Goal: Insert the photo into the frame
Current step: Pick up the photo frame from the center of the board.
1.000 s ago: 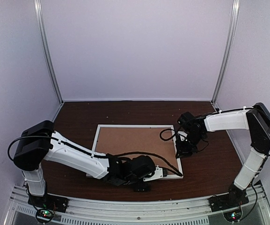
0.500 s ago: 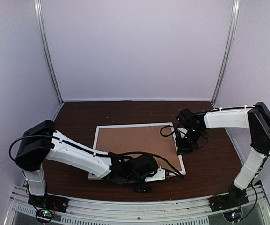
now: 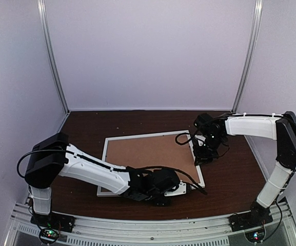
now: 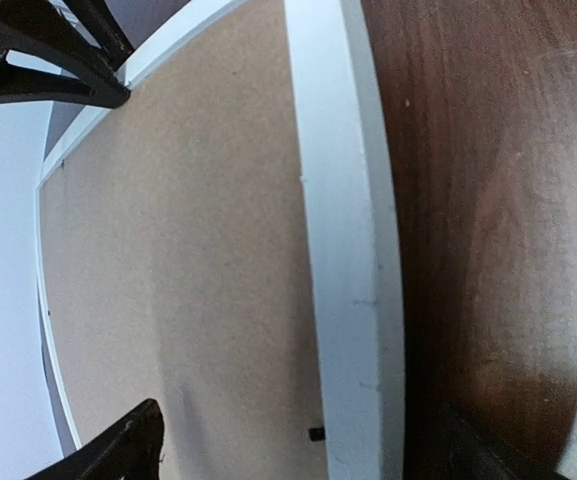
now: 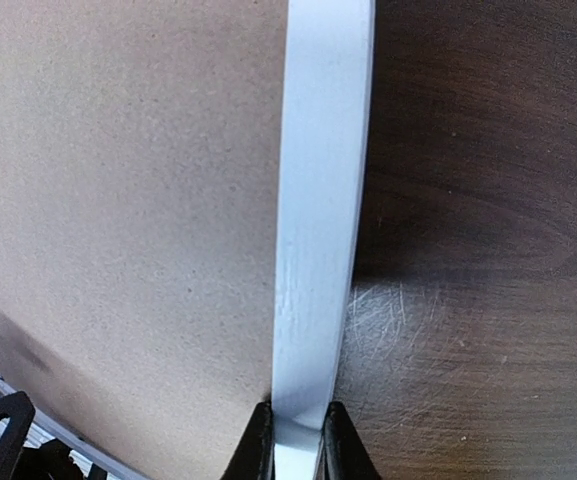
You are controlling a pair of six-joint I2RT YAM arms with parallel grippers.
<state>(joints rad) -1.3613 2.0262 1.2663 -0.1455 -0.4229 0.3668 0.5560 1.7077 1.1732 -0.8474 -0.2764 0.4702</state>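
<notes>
Dark brown wood grain covers the table (image 3: 230, 174), scuffed pale in spots, with lilac walls and two metal uprights behind; the frame (image 3: 148, 135) lies flat at the centre of the overhead view, turned slightly off square, its brown backing board (image 3: 148, 159) facing up inside a thin white rim.

The right gripper (image 5: 296, 430) is nipped narrow on the rim's right-hand rail, one finger on either side of the white strip at the bottom of its wrist view; a shadow on the wood beside the rail suggests that edge may sit a touch proud of the table, though I cannot be sure. The left gripper (image 3: 191, 188) stands spread wide at the frame's lower right corner, one finger over the board and the other over bare wood, the rail running between them; it holds nothing, and whether it touches the frame I cannot tell.

The photo shows in none of the views, so its place is unknown.

The frame looks light and stiff, and its painted rail smooth enough to slip from a narrow pinch; the rail is the only sensible hold, since the board offers no edge. Lifted by one side it will likely want to swing or twist, so a second grip on the near rail seems wise. The board may be loose in its recess and could drop free if tipped.
</notes>
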